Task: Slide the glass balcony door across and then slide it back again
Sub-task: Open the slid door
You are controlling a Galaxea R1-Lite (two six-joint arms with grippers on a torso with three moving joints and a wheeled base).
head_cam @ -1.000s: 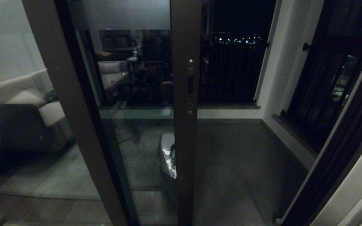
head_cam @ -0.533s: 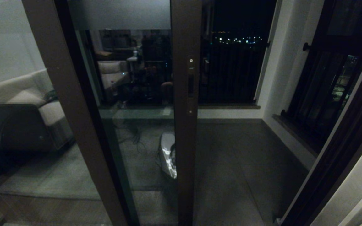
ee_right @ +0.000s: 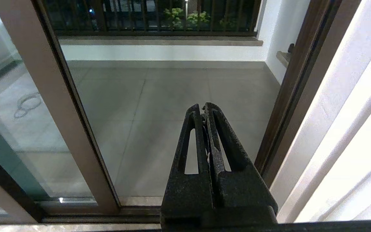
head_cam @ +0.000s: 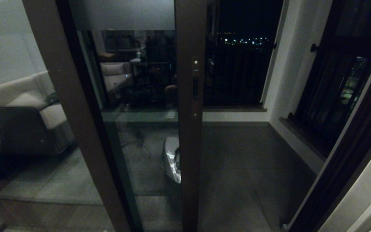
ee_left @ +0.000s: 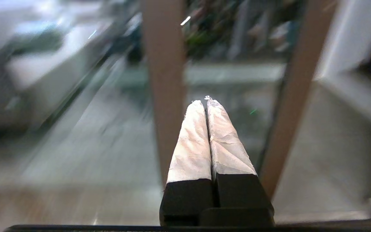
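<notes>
The glass balcony door (head_cam: 190, 129) stands partway across the opening — its brown edge stile, with the narrow black handle (head_cam: 195, 87), sits near the middle of the head view, with open doorway and balcony floor (head_cam: 237, 167) to its right. Neither arm shows in the head view. The left tool (ee_left: 206, 100) hangs low before the glass, cloth-wrapped fingers pressed together on nothing. The right tool (ee_right: 204, 108) — also closed, empty — points at the open gap.
</notes>
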